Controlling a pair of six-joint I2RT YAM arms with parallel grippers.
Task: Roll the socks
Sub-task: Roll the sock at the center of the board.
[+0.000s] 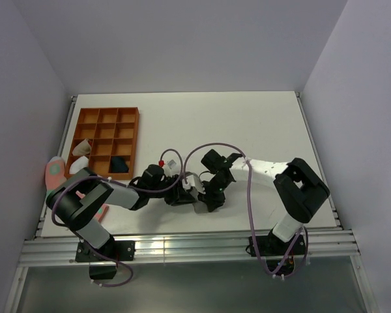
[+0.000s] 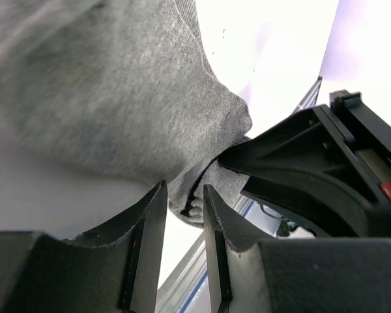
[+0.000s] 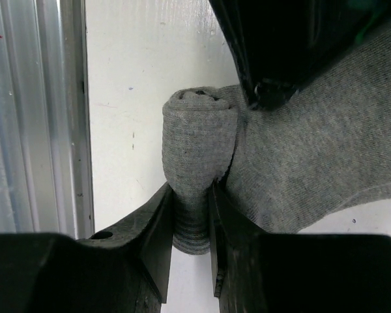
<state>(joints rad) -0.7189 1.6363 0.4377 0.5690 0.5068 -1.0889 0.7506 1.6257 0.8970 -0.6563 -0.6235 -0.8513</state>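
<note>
Grey sock (image 3: pixel 199 130) roll in right tool (image 3: pixel 190 195) (lower end hidden); left tool (image 2: pixel 184 192) unclear.

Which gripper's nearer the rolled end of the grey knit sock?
Right. The right gripper clamps the rolled end itself; the left gripper sits at the unrolled part of the grey knit sock, beside it.

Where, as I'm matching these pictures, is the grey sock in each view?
Top external: grey sock low near centre, mostly hidden.
Left wrist: it fills the upper left.
Right wrist: rolled end at centre, the rest to its right.
Shared landmark: metal rail along the bottom in top external, down the left side in right wrist.
</note>
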